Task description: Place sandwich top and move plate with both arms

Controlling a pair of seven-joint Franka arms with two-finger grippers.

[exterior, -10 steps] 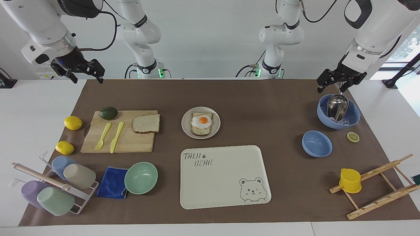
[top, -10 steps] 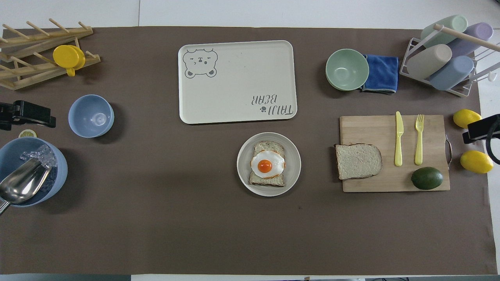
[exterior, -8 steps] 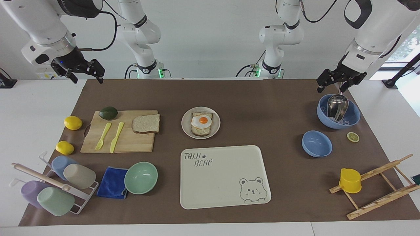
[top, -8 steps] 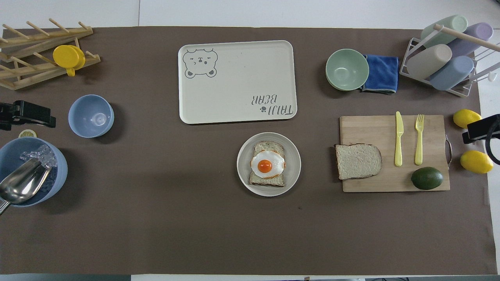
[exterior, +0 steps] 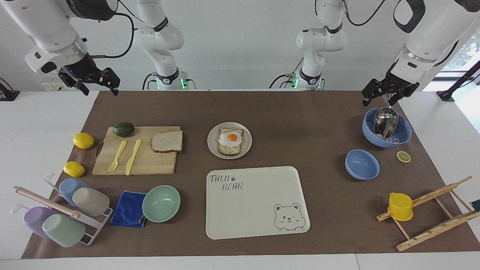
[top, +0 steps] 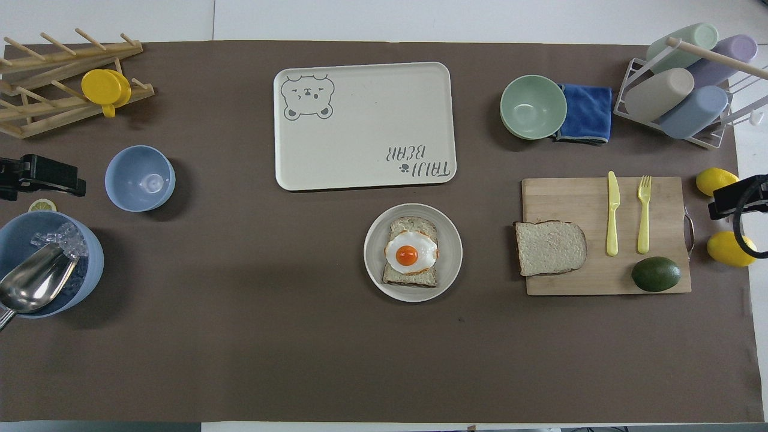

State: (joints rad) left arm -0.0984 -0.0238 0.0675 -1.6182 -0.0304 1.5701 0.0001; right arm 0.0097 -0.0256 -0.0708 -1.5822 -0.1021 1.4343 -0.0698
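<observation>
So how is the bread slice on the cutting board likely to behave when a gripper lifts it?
The bread slice looks thin and soft, so it would probably sag if pinched at one edge. It seems light. One crust overhangs the cutting board toward the plate, which may give fingers a way under.

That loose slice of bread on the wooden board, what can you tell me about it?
The sandwich top is a roughly square slice of pale, speckled bread with a thin brown crust. It lies flat on the wooden cutting board, at the board's end toward the plate, its edge slightly overhanging the board. Nothing else touches it: the yellow knife lies apart on the same board, and no gripper is near.
</observation>
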